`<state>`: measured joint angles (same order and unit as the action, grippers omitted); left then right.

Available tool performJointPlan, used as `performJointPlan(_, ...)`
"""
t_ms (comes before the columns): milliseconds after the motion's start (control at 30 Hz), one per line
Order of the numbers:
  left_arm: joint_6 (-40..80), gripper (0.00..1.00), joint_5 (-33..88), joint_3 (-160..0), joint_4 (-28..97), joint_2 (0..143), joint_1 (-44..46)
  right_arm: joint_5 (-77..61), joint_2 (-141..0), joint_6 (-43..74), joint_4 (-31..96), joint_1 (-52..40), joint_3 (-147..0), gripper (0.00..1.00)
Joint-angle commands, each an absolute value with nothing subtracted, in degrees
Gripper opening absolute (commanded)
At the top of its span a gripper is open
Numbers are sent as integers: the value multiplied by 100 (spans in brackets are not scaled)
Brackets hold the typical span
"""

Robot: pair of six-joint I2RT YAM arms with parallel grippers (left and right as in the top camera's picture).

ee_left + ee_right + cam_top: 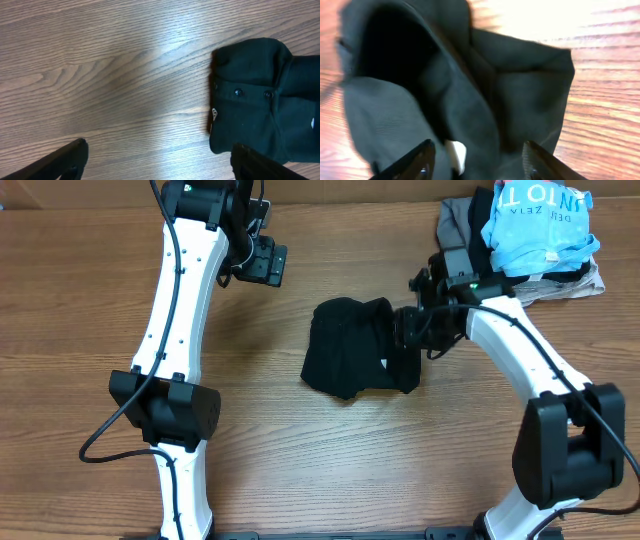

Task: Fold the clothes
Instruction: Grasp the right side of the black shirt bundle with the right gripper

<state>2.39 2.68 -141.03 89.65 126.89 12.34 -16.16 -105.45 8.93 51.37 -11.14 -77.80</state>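
The black T-shirt [352,350] lies bunched in a folded heap at the middle of the table. My right gripper [405,330] is open at its right edge, fingers spread over the cloth. In the right wrist view the black fabric [470,90] fills the frame and a small white tag [456,155] shows between the open fingers [477,162]. My left gripper [268,262] is open and empty, raised at the back left, apart from the shirt. The left wrist view shows the shirt [260,100] at the right, with its fingers [160,160] over bare wood.
A pile of other clothes stands at the back right corner: a light blue shirt with dark lettering [540,220] on grey and beige folded garments [470,225]. The wooden table [300,460] extends around the shirt.
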Motion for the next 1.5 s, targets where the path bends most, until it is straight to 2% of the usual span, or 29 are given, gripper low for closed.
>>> performJointPlan(0, 128, 95, 193, -14121, 8958, 12602, 1201, -1546, -10589, 882, 5030, -1118, -7682, 57)
performJointPlan(367, 128, 95, 196, -14121, 9017, 12602, 1201, -1597, -10628, 882, 4713, -1173, -7682, 36)
performJointPlan(700, 128, 95, 191, -14121, 9011, 12602, 1201, -1645, -10676, 884, 4506, -1173, -7459, 33)
performJointPlan(800, 126, 96, 191, -14121, 8993, 12599, 1201, -1721, -10676, 882, 4434, -1179, -7345, 22)
performJointPlan(867, 126, 96, 191, -14121, 8976, 12602, 1201, -1730, -10676, 884, 4423, -1188, -7310, 4)
performJointPlan(1100, 126, 95, 169, -14121, 8976, 12602, 1197, -2265, -10538, 882, 4831, -1109, -7666, 4)
performJointPlan(1367, 126, 99, -108, -14121, 8976, 12602, 1197, -2744, -10392, 569, 6661, -945, -9161, 4)
performJointPlan(1467, 126, 99, -106, -14121, 8976, 12599, 1197, -2665, -10392, 580, 6934, -849, -9461, 4)
